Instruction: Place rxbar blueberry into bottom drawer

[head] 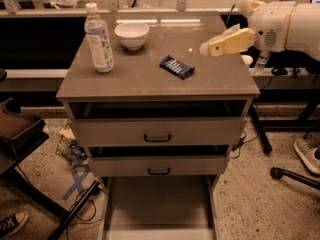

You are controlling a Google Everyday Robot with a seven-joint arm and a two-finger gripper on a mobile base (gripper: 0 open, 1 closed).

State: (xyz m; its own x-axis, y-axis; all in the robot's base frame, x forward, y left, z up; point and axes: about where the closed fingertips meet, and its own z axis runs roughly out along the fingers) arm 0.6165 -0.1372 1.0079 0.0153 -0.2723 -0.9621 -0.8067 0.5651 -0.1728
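A: Gripper (206,47) hangs over the cabinet top (125,76), near its right edge, carrying nothing. Spread or pressed together: spread wide.

B: Target?

A: The rxbar blueberry (177,66) lies flat on the top, near the gripper's tip, lower and to the left of it, not touching. The bottom drawer (157,204) is pulled out, far below the gripper at the foot of the cabinet.

B: Risks?

A: The bar is thin and flat in a glossy dark blue wrapper, and the top is smooth and reflective. A shallow approach will likely skid it away instead of lifting it. Film wrappers also slip in a light pinch. On the descent, the two handled drawers (157,134) sit ajar with dark gaps above them, so an early release could lose the bar there.

B: Neighbours?

A: A white bowl (132,35), round and hard, and a clear plastic water bottle (98,38), tall and tippable, both stand beyond the bar, well apart from the gripper. Low concern, I judge.
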